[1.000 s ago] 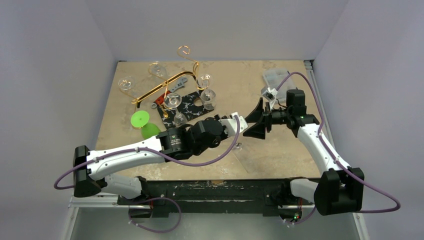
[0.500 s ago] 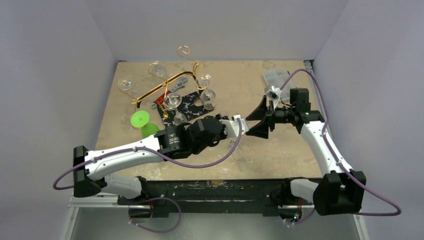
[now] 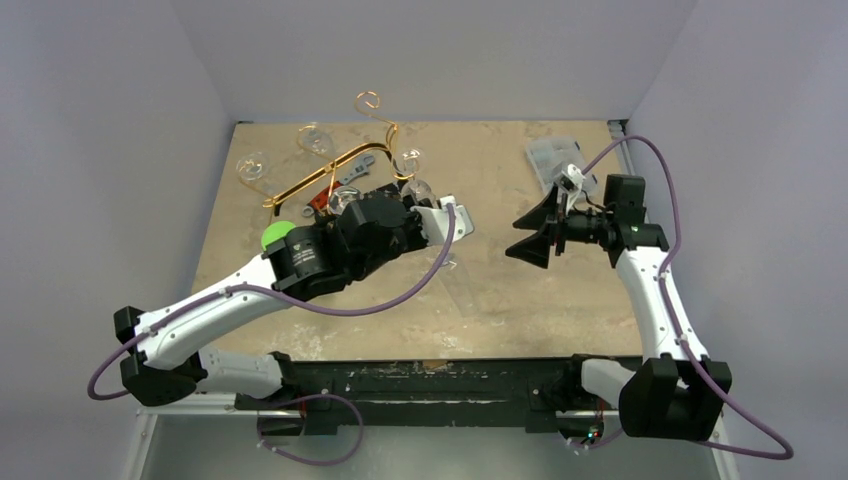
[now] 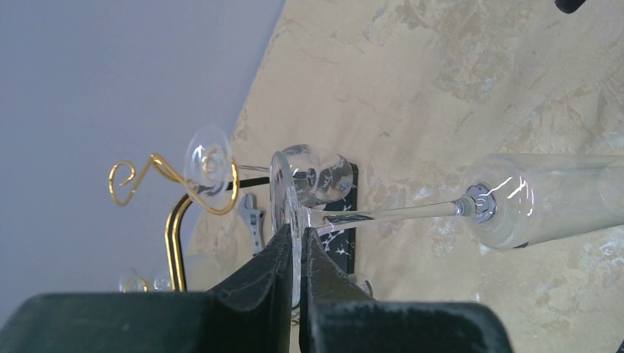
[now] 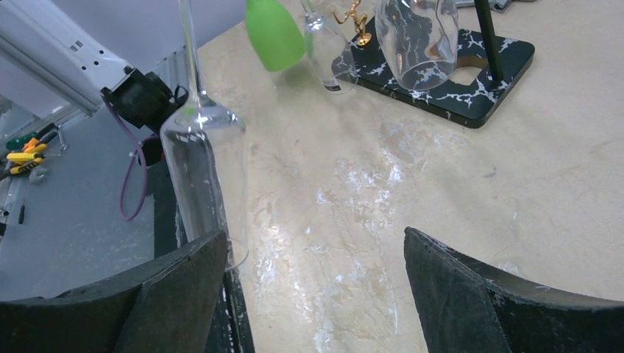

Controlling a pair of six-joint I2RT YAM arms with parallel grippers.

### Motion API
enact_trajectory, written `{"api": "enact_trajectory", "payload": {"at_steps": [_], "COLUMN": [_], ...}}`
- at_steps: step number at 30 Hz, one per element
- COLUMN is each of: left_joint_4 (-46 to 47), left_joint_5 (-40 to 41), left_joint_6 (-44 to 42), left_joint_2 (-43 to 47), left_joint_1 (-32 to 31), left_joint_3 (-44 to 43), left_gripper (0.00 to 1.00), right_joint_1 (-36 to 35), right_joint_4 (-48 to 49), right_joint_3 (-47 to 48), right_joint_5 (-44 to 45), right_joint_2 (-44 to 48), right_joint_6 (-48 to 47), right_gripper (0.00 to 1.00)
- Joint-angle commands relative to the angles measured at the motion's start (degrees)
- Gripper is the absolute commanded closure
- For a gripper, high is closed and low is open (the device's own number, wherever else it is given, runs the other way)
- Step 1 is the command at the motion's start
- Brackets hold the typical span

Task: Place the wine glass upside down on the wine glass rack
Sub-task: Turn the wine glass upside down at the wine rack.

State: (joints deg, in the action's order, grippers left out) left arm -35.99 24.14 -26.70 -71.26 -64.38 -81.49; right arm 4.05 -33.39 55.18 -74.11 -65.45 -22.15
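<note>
My left gripper (image 4: 296, 232) (image 3: 452, 222) is shut on the round foot of a clear wine glass (image 4: 541, 198). The glass (image 5: 202, 158) hangs upside down, stem up and open bowl down, above the table. In the top view it is only a faint outline (image 3: 462, 290). The gold wire wine glass rack (image 3: 330, 172) (image 4: 174, 228) stands just left of and behind the held glass, with other clear glasses (image 3: 255, 165) hanging from its loops. Off to the right, my right gripper (image 3: 530, 235) (image 5: 316, 283) is open and empty, apart from the glass.
A black white-veined board (image 5: 460, 84) lies under the rack, partly hidden by my left arm. A green glass (image 3: 278, 238) (image 5: 274, 33) is near the rack's front left. A wrench (image 4: 252, 219) lies by the rack. A clear plastic container (image 3: 548, 155) sits at the back right.
My left arm has swung up and left toward the rack, carrying the glass away from the right gripper. The right gripper has drawn back to the right and stays open.
</note>
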Motion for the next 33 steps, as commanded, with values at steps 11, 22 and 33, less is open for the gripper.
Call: {"api": "enact_trajectory", "payload": {"at_steps": [11,22,33], "left_joint_4": [3.1,6.4,10.8], "left_joint_5": [-1.8,-4.4,-10.2], "left_joint_6": [-11.9,-15.7,-16.6], "left_joint_2": [-0.1,-4.9,-11.2], "left_joint_1": [4.2,7.7,13.0], "left_joint_3": [-13.1,-18.8,-25.2], "left_gripper": [1.0,1.0,1.0], "right_joint_1": [0.7,0.7,0.7], "right_joint_4": [1.2,1.7,1.9], "right_joint_3": [2.1,2.0,1.9], "right_joint_5": [3.1,3.2,2.9], "right_joint_2": [1.7,1.8,2.0], "right_joint_6": [1.4,1.9,2.2], "right_gripper": [0.13,0.13,0.13]}}
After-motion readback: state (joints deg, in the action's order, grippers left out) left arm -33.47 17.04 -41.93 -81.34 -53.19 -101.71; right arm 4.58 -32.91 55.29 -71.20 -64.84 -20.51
